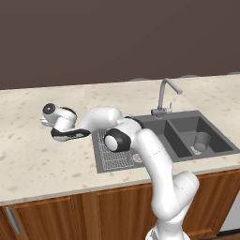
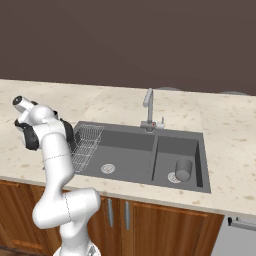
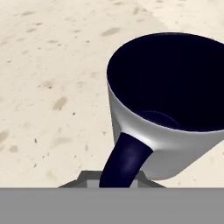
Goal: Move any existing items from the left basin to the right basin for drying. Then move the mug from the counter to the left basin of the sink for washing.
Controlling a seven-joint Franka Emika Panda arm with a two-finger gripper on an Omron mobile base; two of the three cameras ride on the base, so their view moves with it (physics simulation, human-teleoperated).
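Observation:
The mug, light grey with a dark navy inside, stands on the beige counter left of the sink. Its dark handle runs down into my gripper, which is shut on it. From the left base view, the hand hangs low over the counter with my gripper at the mug, mostly hidden behind the hand. The grey handleless cup stands in the right basin. The left basin holds a wire rack.
A curved grey faucet rises behind the divider between the basins. My arm's elbow hangs over the left basin's front part. Brown wooden cabinets run below the counter's front edge. A dark wall closes off the back.

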